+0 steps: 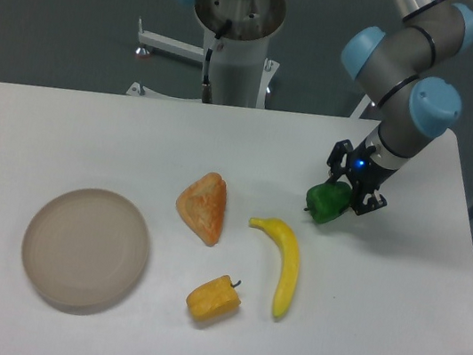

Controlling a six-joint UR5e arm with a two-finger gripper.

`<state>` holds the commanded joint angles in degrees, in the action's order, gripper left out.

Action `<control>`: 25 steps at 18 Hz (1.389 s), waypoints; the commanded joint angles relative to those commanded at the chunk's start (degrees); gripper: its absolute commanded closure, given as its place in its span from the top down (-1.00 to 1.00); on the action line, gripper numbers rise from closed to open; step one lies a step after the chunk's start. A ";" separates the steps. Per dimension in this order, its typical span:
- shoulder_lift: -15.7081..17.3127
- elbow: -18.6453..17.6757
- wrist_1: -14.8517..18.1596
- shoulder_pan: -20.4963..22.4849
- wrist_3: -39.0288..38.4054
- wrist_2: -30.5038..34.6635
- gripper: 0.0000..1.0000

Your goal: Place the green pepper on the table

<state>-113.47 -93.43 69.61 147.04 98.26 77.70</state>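
The green pepper (326, 203) is a small glossy dark-green toy. It sits at the right of the white table (395, 311), just past the tip of the banana. My gripper (348, 192) is right over it, with its black fingers (366, 201) on either side of the pepper's upper right part. The fingers look closed on the pepper. I cannot tell whether the pepper rests on the table or hangs just above it.
A yellow banana (285, 266) lies left of and below the pepper. A yellow-orange pepper (214, 298) and an orange wedge of bread (203, 206) lie mid-table. A round beige plate (86, 249) sits at the left. The arm's base (238, 43) stands behind the table.
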 joint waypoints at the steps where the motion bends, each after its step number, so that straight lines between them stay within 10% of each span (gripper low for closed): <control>1: -0.09 0.00 0.00 0.00 0.00 0.00 -0.35; 6: -0.09 0.00 0.09 0.61 -0.09 -0.79 -0.31; 16: -0.18 0.44 0.17 0.70 -0.09 -0.79 0.69; 25: -0.26 4.04 0.70 2.02 -0.09 0.09 0.83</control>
<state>-113.73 -89.39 70.31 149.06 98.17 77.78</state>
